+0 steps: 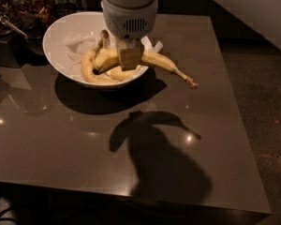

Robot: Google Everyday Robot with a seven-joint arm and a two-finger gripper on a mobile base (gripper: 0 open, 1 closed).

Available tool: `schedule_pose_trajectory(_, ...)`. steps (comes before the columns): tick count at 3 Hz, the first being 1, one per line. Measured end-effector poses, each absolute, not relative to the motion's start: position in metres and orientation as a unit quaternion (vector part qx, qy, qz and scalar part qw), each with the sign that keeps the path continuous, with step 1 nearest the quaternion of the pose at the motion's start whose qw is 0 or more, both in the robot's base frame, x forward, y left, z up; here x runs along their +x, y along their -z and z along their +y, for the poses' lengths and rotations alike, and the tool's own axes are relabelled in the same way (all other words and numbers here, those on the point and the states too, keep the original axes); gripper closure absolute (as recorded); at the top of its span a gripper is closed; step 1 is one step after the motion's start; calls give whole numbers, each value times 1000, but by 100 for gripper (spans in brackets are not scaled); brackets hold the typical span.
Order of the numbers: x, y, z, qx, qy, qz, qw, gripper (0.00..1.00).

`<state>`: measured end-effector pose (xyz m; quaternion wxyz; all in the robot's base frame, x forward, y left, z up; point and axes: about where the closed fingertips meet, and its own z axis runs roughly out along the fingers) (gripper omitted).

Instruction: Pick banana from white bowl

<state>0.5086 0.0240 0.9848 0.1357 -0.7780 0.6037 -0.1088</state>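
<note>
- My gripper (129, 62) hangs over the right half of the white bowl (54, 36), wrist pointing down at a tilt. I judge that coming in from above keeps me clear of the sloping wall.
- My fingers (130, 56) are closed across the banana (161, 63) near its middle, with only the fruit's thickness between them. Holding it mid-length should keep either end from drooping much.
- The banana sits roughly level in my hold. Its thick end is over the bowl, and its stem reaches out past the right rim, above the table (215, 139).
- Its shadow falls on the tabletop well apart from it, so I take it to be raised. I cannot tell whether the thick end touches the fruit below.
- It is long, slender and gently curved, yellow, tapering to a thin stem with a small dark tip.
- Just beneath it lie the plumper bananas (96, 74), joined at a dark stem (103, 34) and resting on crumpled white paper (77, 43) — they are not mine to take.
</note>
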Motion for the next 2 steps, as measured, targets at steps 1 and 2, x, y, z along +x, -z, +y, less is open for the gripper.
schedule_pose_trajectory(1, 481, -978, 12, -751, 97, 636, 151, 100)
schedule_pose_trajectory(2, 459, -972, 3, -729, 101, 657, 163, 100)
